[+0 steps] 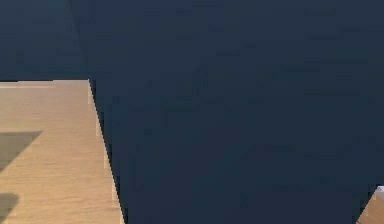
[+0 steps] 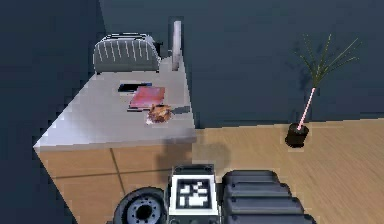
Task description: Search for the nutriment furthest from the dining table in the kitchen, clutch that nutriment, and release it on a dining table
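Claw [image 2: 141, 208] sat dark at the arm side view's bottom edge; whether it gripped anything could not be told. Up at mid-frame a small brownish lump [image 2: 160, 114], likely the nutriment, lay on the grey worktop [image 2: 85, 125]. It seemed found; grasping and delivery were not yet done.

The grey counter [image 2: 90, 118] carries 5 things: a toaster [image 2: 126, 52] at its far edge, an upright grey cylinder [image 2: 177, 45] at the far right corner, a dark flat thing [image 2: 130, 87] just beside a pink flat thing [image 2: 148, 96], and a small brownish lump [image 2: 160, 115] near the right edge.
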